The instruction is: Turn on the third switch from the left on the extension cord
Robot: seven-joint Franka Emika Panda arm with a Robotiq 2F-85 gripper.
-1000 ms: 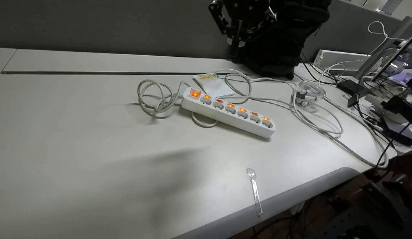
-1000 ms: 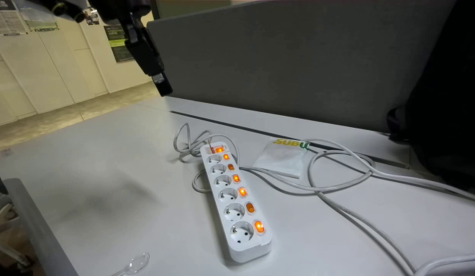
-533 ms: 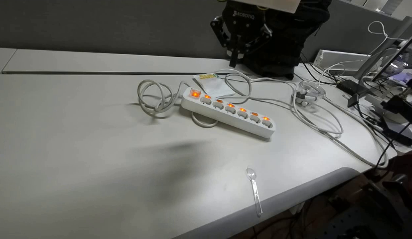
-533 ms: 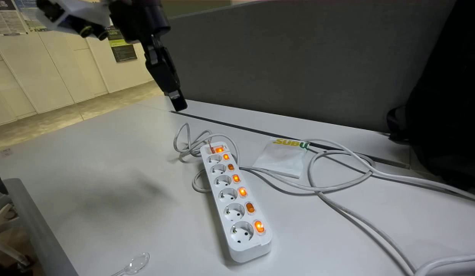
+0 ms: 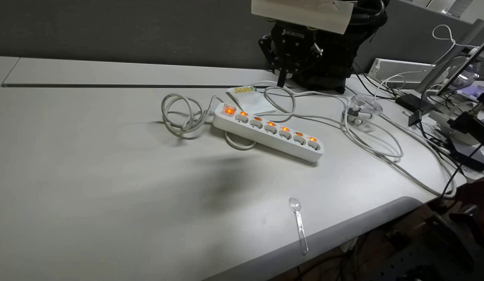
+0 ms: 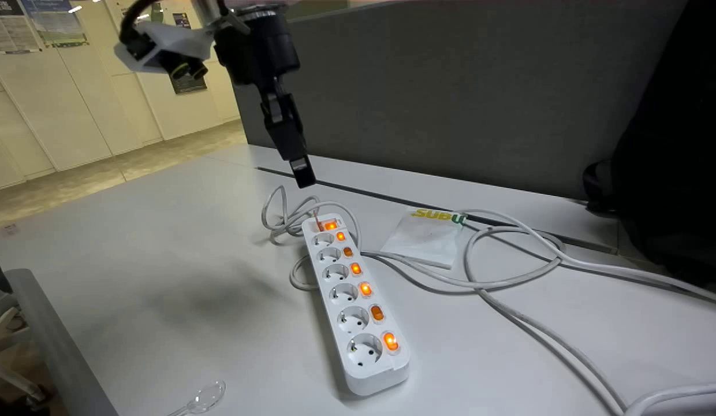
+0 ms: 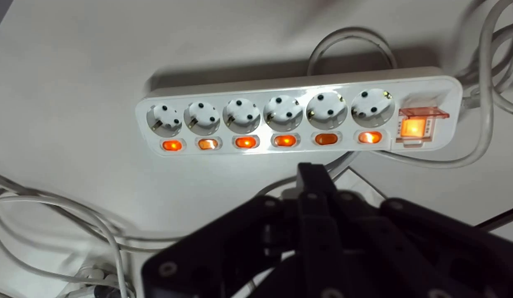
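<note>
The extension cord [image 5: 265,138] is a long white strip lying on the table in both exterior views [image 6: 335,306] and across the wrist view [image 7: 256,89]. Counting the large lit main switch [image 5: 228,110] as first from the left, the third switch [image 5: 258,118] is unlit. It is also dark in the wrist view [image 7: 326,139]. Its near neighbours glow orange. My gripper [image 5: 281,80] is shut and empty, its fingertips together. It hangs in the air above the strip's main-switch end [image 6: 303,176]. In the wrist view the gripper [image 7: 312,167] points just below the strip's switch edge, apart from it.
A looped grey-white cable [image 5: 187,127] lies beside the main-switch end. A white paper packet [image 5: 251,102] and more cable lie behind the strip. A clear spoon [image 5: 298,222] lies near the front edge. A cable tangle with a clear part [image 5: 365,107], a black backpack [image 5: 328,74] and a grey partition [image 5: 129,35] stand around.
My gripper has come down and closer to the strip, moving rightward in both exterior views. It stays shut. The strip, its lights and the other things have not changed.
</note>
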